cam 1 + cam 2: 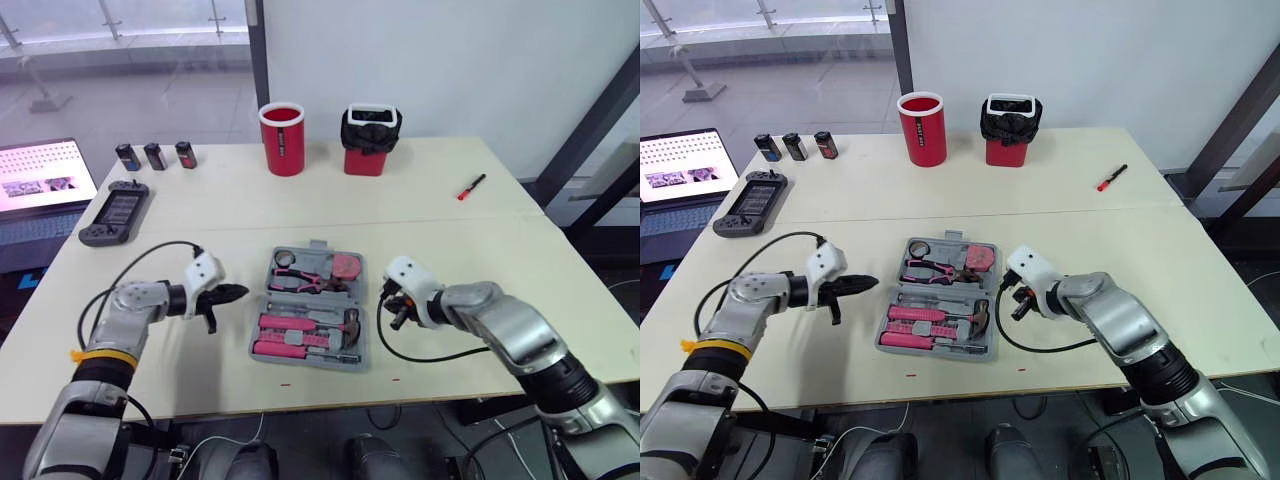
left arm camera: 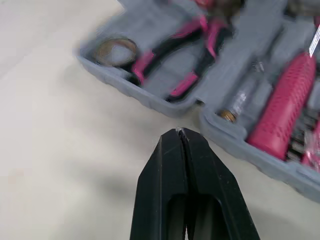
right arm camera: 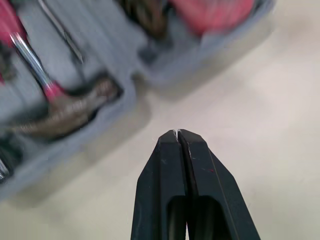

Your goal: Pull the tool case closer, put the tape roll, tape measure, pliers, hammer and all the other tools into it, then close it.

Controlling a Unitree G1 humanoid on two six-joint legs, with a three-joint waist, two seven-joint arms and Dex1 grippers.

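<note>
Since the case (image 2: 142, 96) lies open mid-table with hammer (image 1: 350, 322) and pliers (image 1: 303, 280) already seated, closing looks like the step. The left gripper (image 1: 240, 293), fingers pressed together, hangs just beside its left edge. The right gripper (image 3: 178, 134), also together, flanks the right. I'd lift one half evenly from both sides, checking nothing sticks up.

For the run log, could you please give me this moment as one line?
tool case: open, tools inside | left gripper: shut, empty, beside case | right gripper: shut, empty, beside case
</note>
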